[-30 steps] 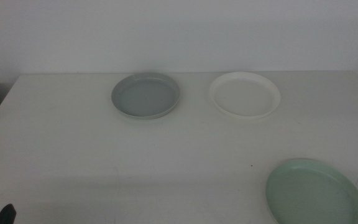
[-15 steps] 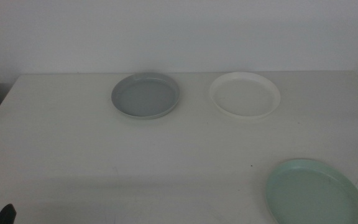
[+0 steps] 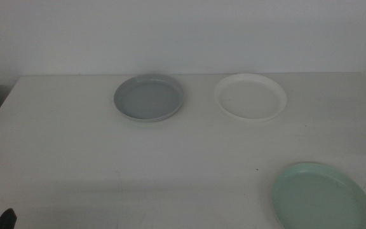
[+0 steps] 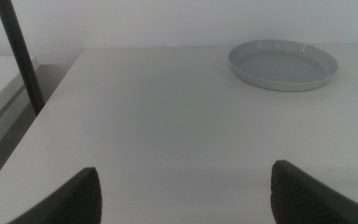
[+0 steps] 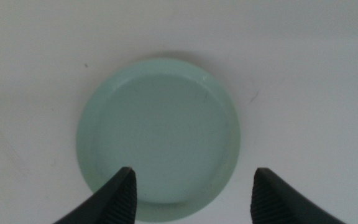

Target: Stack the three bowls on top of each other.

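Note:
Three bowls sit apart on the white table point(image 3: 75, 159). The grey bowl point(image 3: 149, 98) is at the back middle and the white bowl point(image 3: 250, 97) is to its right. The mint green bowl point(image 3: 323, 197) lies at the front right corner. My left gripper point(image 3: 5, 219) shows only a dark tip at the front left. In its wrist view this left gripper point(image 4: 185, 199) is open, low over bare table, with the grey bowl point(image 4: 283, 64) far ahead. My right gripper point(image 5: 194, 199) is open and hovers above the mint green bowl point(image 5: 158, 127), holding nothing.
A dark upright pole point(image 4: 20, 56) stands just off the table's left edge, beside a pale ledge point(image 4: 5, 93). A white wall runs behind the table's back edge.

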Robot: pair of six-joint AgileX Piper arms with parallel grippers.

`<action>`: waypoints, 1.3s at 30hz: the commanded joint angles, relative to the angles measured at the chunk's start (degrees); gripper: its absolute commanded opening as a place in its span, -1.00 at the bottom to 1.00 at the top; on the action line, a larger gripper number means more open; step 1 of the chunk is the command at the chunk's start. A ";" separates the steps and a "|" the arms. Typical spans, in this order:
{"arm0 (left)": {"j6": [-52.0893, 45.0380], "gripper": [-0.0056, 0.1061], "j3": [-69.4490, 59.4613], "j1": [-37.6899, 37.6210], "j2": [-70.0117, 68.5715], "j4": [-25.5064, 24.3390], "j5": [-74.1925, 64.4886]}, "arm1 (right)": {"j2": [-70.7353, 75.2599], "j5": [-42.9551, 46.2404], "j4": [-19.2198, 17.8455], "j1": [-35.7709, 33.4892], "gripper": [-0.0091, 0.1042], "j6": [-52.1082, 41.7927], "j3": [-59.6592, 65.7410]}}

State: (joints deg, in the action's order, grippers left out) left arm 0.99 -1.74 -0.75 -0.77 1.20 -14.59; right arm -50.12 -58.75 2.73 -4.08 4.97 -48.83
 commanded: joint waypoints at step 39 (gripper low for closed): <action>0.56 0.98 0.25 -0.08 -0.77 0.16 4.56 | -46.18 12.06 2.11 11.16 -0.30 -5.58 -1.91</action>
State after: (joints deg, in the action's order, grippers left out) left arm 0.99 -1.74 -0.75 -0.77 1.20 -14.59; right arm -97.53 -47.05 4.98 6.79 0.00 -49.06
